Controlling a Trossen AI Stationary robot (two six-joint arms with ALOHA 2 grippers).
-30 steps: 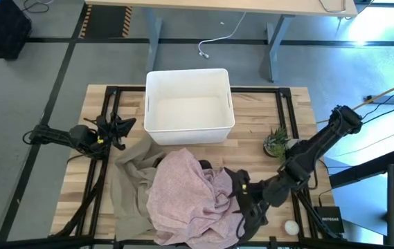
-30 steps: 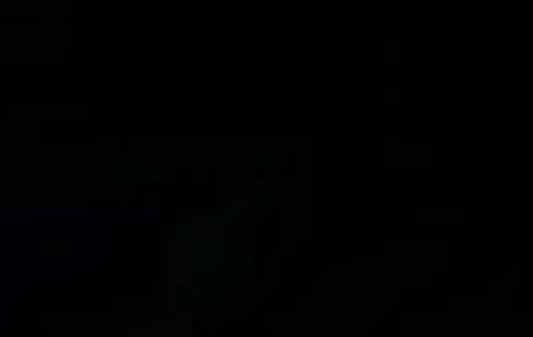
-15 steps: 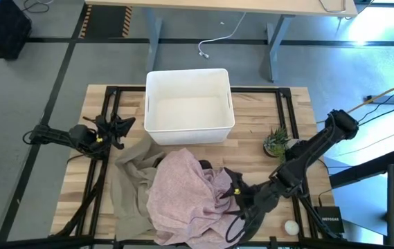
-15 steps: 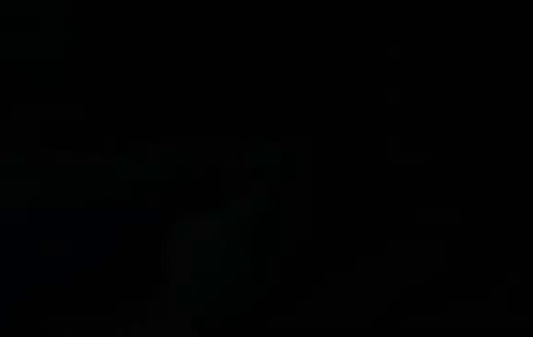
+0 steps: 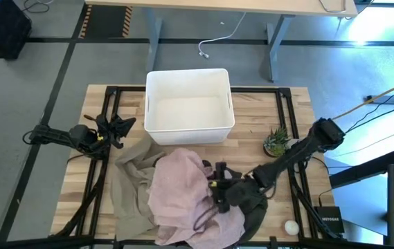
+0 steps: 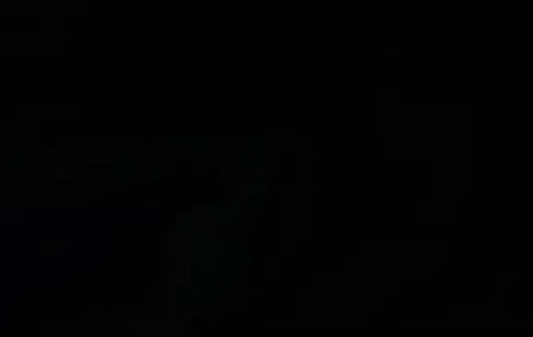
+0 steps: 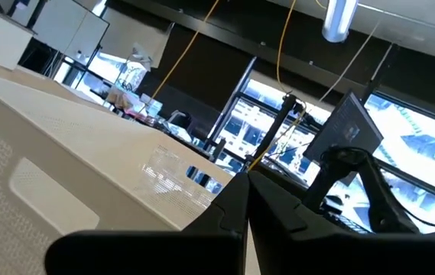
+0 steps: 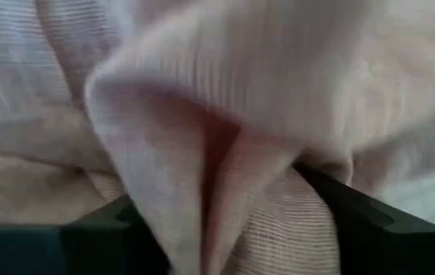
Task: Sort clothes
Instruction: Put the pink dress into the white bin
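1. The surface (image 5: 252,104) is a wooden top with a dark frame; bare wood shows at the far left, at the far right and along the right side, which is the open room for moving.
2. The clothes lie heaped at near centre: the pink one (image 5: 176,190) on top, the beige one (image 5: 127,176) spreading left under it, the olive one (image 5: 255,214) showing at the near right edge, and a bit of the black one (image 5: 207,166) at the pink one's far side.
3. The bin (image 5: 190,107) stands just far of the heap, white and seemingly empty.
4. The right gripper (image 5: 217,190) is down on the pink one's right edge; in the right wrist view a raised fold of pink cloth sits between the jaws, which are still open but closing on it. The step seems to be picking up the pink one; next calls for a lift high enough to clear the bin's near wall without dragging the beige one.
5. The left gripper (image 5: 117,128) waits at the left, beside the bin's left near corner; its jaws look shut.
6. A small plant (image 5: 276,142) stands at the right, near the right arm.
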